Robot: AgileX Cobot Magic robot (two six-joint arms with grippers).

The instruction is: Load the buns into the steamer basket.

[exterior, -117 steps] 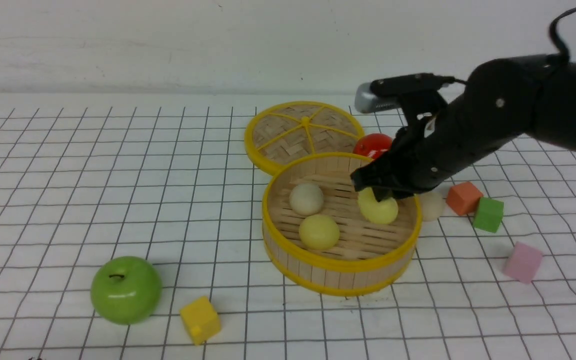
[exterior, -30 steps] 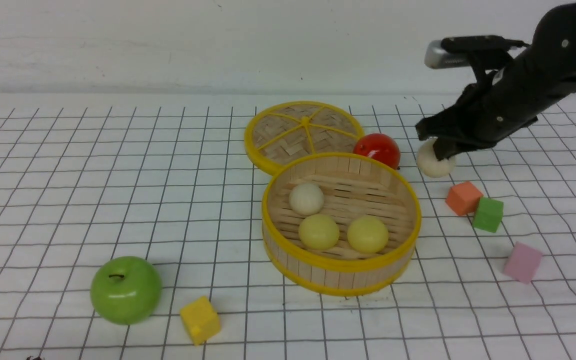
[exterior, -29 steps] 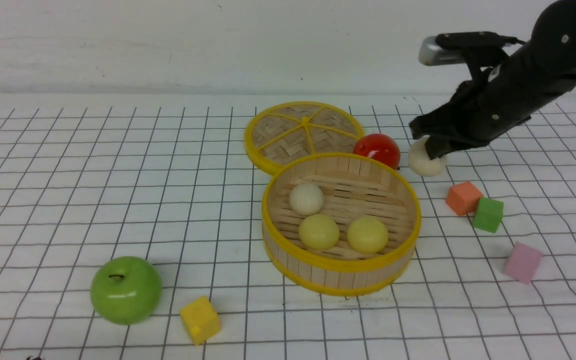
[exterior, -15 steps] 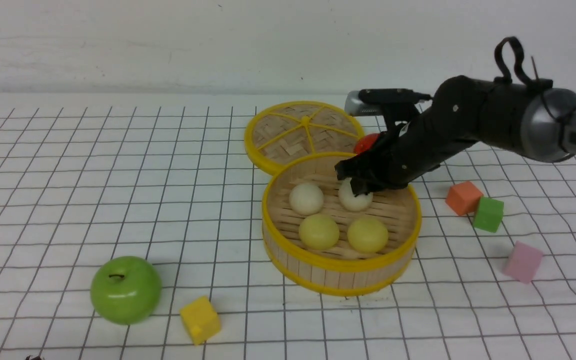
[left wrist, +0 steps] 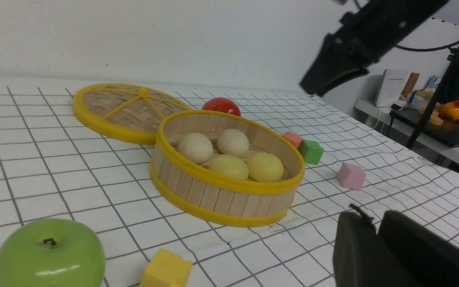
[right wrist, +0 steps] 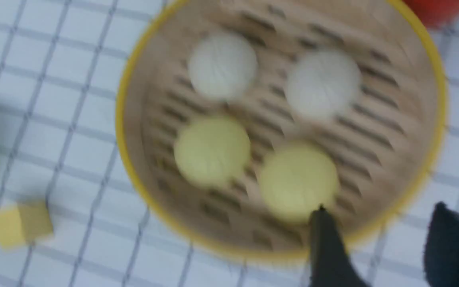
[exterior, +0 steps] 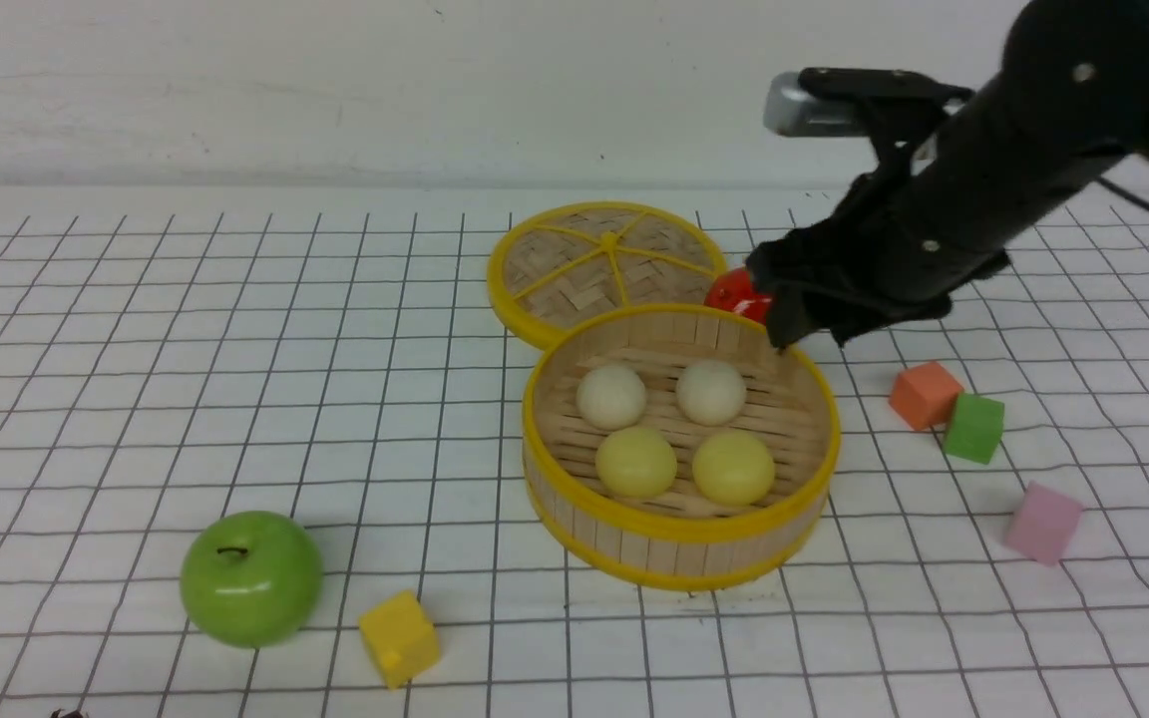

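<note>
Jaws spread and empty, we are holding our right gripper [exterior: 811, 335] above the far rim of the steamer basket [exterior: 679, 529], since all four buns [exterior: 711, 391] are lying inside it just below them (task seemingly finished).

Buns [exterior: 611, 395] matte & smooth, steamer basket [exterior: 676, 554] slatted bamboo, green apple [exterior: 251, 578] glossy, prob. plastic.
</note>
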